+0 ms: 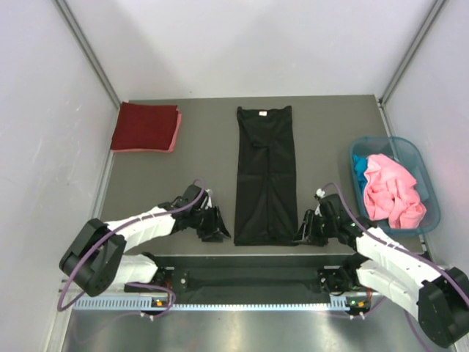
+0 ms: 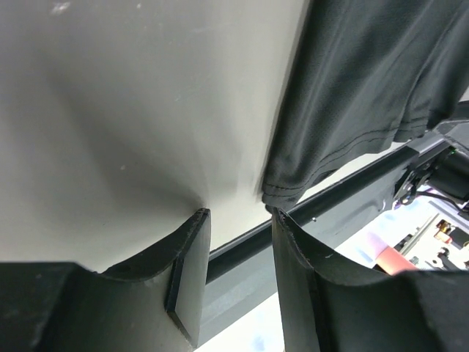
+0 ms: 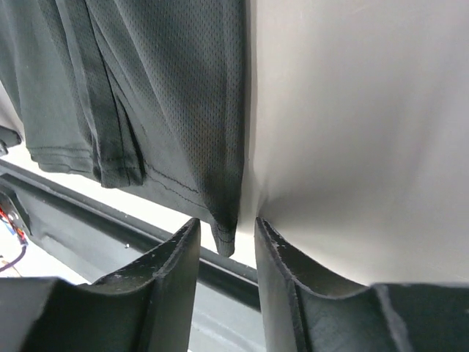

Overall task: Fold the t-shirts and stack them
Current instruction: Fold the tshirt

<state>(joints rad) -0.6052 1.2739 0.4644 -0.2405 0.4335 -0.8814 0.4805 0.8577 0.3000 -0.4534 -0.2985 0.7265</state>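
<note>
The black t-shirt [image 1: 265,176] lies mid-surface [image 1: 183,183], folded into a long, smooth strip with its hem toward the arms. Each arm waits at a near corner, likely to lift it for the next fold. The left fingers [image 2: 183,279] stand narrowly apart and empty beside their corner. The right fingers [image 3: 168,271] straddle theirs, not yet pinched.

My left arm [image 1: 139,224] and right arm [image 1: 388,260] both reach low and forward from their bases, wrists turned inward toward each other. The left gripper [image 2: 238,216] points fingertips down, jaws partly parted; the right gripper [image 3: 229,224] does likewise, a narrow gap between its fingers.
</note>
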